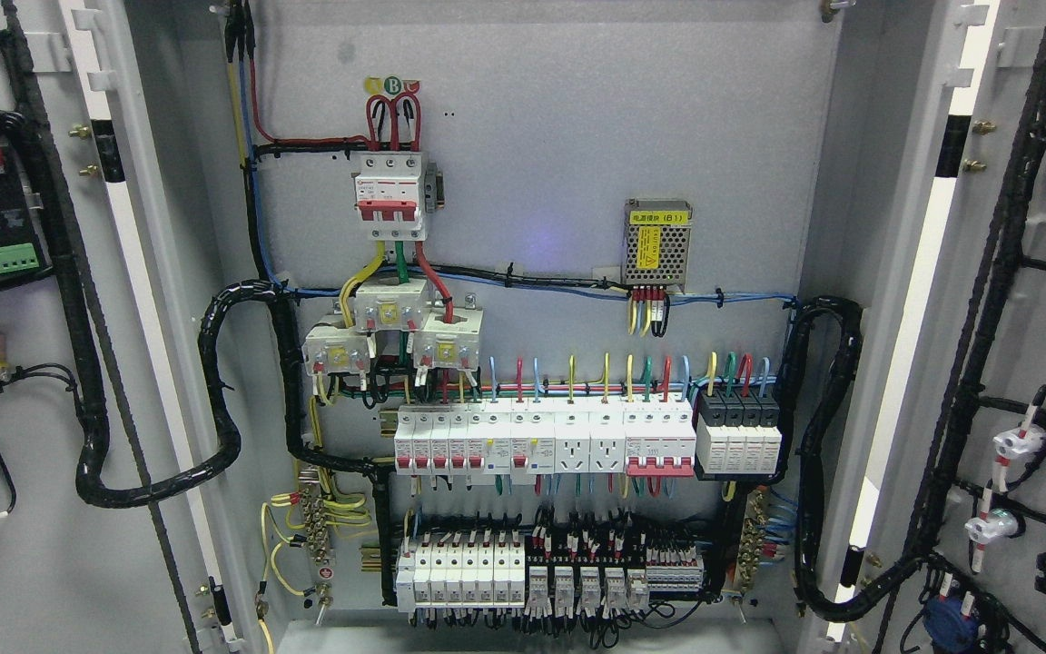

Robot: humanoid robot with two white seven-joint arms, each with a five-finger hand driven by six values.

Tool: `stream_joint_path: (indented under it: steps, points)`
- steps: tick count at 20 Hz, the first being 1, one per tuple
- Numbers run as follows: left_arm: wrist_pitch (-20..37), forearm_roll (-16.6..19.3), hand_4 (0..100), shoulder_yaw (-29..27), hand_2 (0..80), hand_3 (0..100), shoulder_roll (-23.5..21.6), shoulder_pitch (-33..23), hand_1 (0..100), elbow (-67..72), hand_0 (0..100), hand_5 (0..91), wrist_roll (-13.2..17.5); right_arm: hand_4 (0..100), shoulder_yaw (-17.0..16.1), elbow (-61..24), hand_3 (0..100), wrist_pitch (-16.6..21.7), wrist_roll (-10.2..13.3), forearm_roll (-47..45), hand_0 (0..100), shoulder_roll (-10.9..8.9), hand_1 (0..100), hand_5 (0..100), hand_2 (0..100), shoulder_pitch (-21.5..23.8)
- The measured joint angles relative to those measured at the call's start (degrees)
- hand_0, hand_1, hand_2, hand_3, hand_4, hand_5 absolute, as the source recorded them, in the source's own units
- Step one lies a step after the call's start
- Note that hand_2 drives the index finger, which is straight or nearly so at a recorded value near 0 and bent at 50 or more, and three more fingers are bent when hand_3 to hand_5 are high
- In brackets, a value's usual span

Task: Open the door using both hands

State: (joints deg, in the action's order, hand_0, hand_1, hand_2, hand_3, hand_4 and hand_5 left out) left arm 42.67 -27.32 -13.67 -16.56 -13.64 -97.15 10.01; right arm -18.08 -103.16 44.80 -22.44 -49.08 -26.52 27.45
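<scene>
Already both grey metal doors stand wide open: the left door at the left edge and the right door at the right edge, each with black cable bundles on its inner face. Neither robot hand shows, so I cannot tell the state of the fingers. Between the doors, the grey cabinet back panel carries a white three-pole breaker under a round green "B" sticker. A perforated metal power supply bears a yellow label, its print too small to read.
</scene>
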Motion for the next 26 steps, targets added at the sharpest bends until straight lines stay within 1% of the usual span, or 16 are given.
stream_joint_path:
  steps: [2,5,8,13,19,22,26]
  points:
    - [-5.3,0.2,0,1.7,0.0,0,0.2,-0.7,39,-0.8,12,0.0,0.0,0,0.1,-0.2,0,0.0,0.0,0.0,12,0.02,39,0,0,0.0]
    - [-11.8,0.6,0,4.5,0.0,0,0.4,-1.5,39,-1.8,12,0.0,-0.1,0,-0.2,-0.4,0,0.0,0.0,0.0,12,0.08,39,0,0,-0.3]
    - [-15.4,2.0,0,6.7,0.0,0,0.9,-3.0,39,-2.7,12,0.0,-0.1,0,-0.9,-0.6,0,0.1,0.0,0.0,12,0.13,39,0,0,-0.5]
    - [-16.9,4.3,0,10.0,0.0,0,2.1,-5.2,39,-3.8,12,0.0,-0.2,0,-2.0,-0.8,0,0.3,0.2,0.0,12,0.17,39,0,0,-0.6]
    - [-17.2,5.5,0,12.6,0.0,0,3.8,-6.2,39,-4.6,12,0.0,-0.2,0,-3.0,-1.5,0,0.3,0.3,0.0,12,0.20,39,0,0,0.0]
    - [-17.2,5.8,0,13.5,0.0,0,4.7,-6.2,39,-4.9,12,0.0,0.0,0,-2.9,-2.7,0,0.3,0.4,0.0,12,0.04,39,0,0,0.9]
    - [-17.3,6.0,0,14.4,0.0,0,5.8,-6.0,39,-5.2,12,0.0,0.1,0,-1.7,-4.2,0,0.3,0.6,0.0,12,-0.14,39,0,0,1.7]
